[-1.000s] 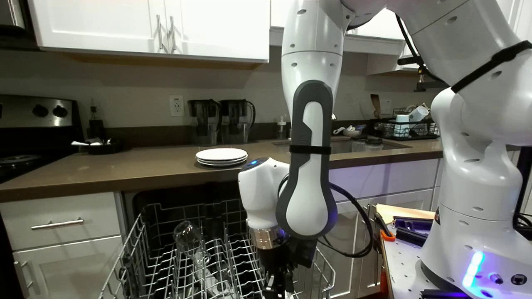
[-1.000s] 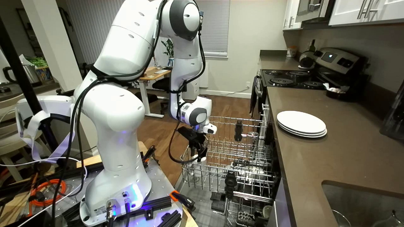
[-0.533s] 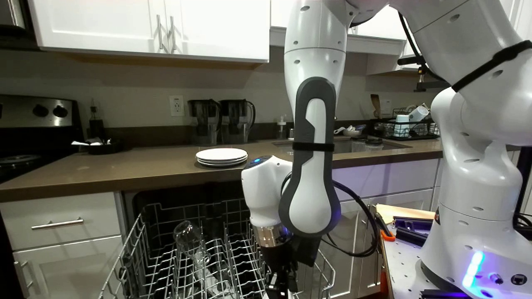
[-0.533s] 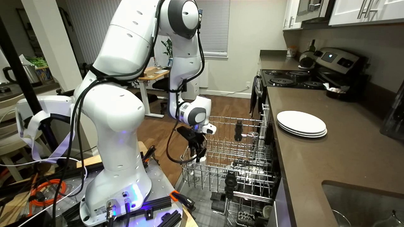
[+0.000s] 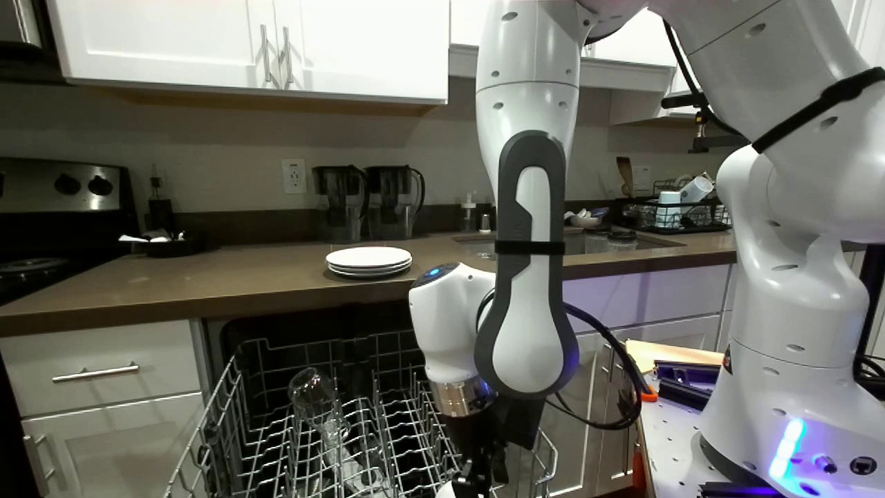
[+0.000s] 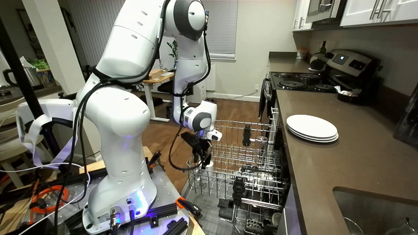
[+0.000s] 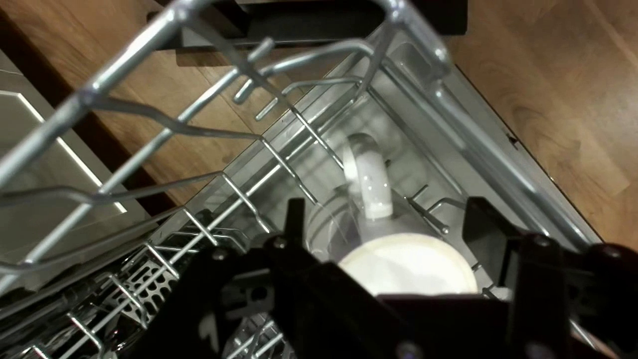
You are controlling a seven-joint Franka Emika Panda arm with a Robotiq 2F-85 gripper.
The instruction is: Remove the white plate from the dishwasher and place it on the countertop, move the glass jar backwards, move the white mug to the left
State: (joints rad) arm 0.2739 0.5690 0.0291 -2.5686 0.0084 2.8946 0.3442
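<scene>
The white mug (image 7: 413, 264) sits inside the corner of the pulled-out dishwasher rack (image 7: 134, 54), its round end bright white with a thin tan edge, turned toward the wrist view. Its glossy loop handle points to the rack's rounded corner. The gripper (image 7: 386, 217) stands wide, one finger on each side of the mug; a gap shows along one side, and whether the finger opposite touches I cannot tell. In both exterior views the arm (image 6: 127, 52) rises from its base, bends over at the top and drops almost straight, gripper aimed down into the rack. Beyond it, a stack of white plates (image 6: 312, 126) rests on the brown countertop (image 6: 343, 163).
</scene>
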